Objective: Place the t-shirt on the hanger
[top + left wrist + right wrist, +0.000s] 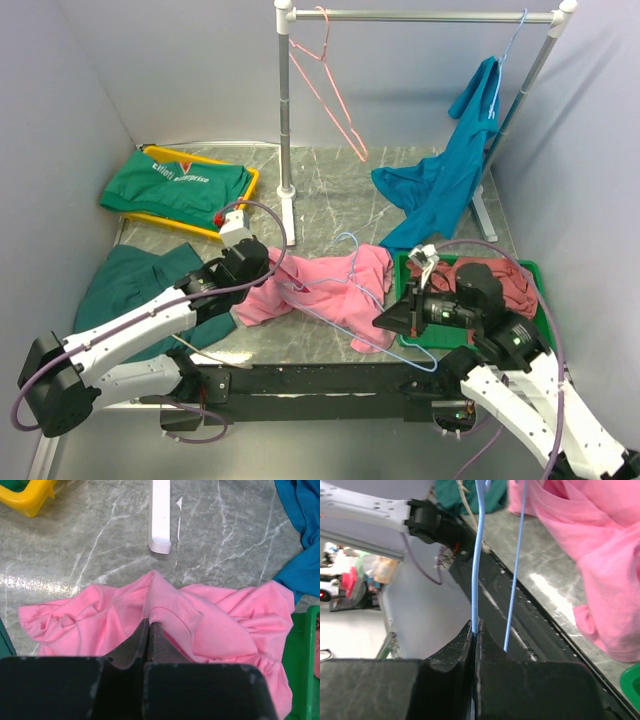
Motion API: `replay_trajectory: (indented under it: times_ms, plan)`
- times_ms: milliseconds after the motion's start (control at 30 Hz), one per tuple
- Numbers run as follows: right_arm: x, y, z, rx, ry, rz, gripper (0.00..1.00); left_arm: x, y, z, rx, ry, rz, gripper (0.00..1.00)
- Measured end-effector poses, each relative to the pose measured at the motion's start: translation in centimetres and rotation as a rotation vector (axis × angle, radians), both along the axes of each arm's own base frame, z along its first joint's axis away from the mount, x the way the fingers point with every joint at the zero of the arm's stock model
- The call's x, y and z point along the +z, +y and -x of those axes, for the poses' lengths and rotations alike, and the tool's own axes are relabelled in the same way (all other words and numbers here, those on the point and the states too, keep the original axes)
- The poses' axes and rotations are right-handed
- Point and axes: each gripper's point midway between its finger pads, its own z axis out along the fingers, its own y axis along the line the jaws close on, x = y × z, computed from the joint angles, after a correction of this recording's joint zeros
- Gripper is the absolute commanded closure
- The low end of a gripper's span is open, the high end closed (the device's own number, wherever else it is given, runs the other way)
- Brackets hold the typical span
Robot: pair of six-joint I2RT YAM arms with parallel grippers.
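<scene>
Pressed together on the ribbed collar of the pink t-shirt (220, 615), the left end effector (150, 624) holds a fold of cloth between its fingers. This t-shirt lies crumpled on the counter (330, 195), between the two arms. At the near edge, the right end effector (475, 630) pinches one thin wire of the light blue hanger (478, 555), which lies across the t-shirt. A green tray (300, 680) sits just beside the t-shirt's right side.

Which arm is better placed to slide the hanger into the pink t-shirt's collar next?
Right, probably: the right pincer is shut on the hanger wire, while the left pincer pinches the t-shirt collar.
</scene>
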Motion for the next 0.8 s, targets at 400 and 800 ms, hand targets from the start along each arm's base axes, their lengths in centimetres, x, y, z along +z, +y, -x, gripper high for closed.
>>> replay_trajectory:
  times_ms: [400,800]
  plan:
    - [0.4,1.9,-1.5,0.008,-0.055,0.060,1.00,1.5,-0.3,0.6,-0.060,-0.016,0.007,0.99]
    - [4.1,1.4,-2.2,-0.031,-0.170,0.028,1.00,0.7,0.1,0.8,-0.065,0.009,-0.037,0.99]
